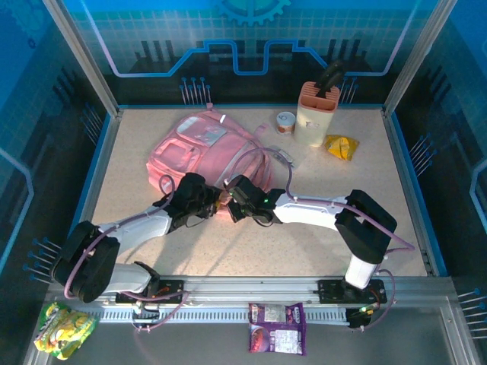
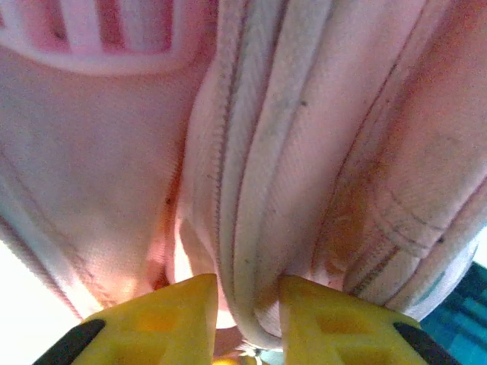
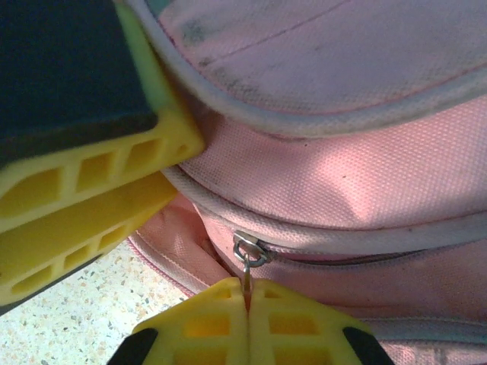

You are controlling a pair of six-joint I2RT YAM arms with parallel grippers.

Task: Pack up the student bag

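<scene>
The student bag (image 1: 199, 148), a soft pink backpack with white trim, lies at the back left of the table. Both grippers meet at its near edge. In the left wrist view, my left gripper (image 2: 247, 293) has its yellow fingers (image 2: 163, 315) pressed on either side of a white-piped fold of the bag (image 2: 259, 167). My right gripper (image 3: 249, 293) is shut on the thin metal zipper pull (image 3: 248, 275), which hangs from the slider (image 3: 249, 249) on the bag (image 3: 342, 175). From above, the left gripper (image 1: 215, 199) and the right gripper (image 1: 230, 204) almost touch.
A beige and orange knife block (image 1: 316, 114), a small round tin (image 1: 285, 122) and a yellow snack packet (image 1: 342, 146) stand at the back right. The left gripper's fingers (image 3: 84, 190) crowd the right wrist view. A yellow-green packet (image 1: 65, 327) and a purple packet (image 1: 278, 327) lie beyond the near rail.
</scene>
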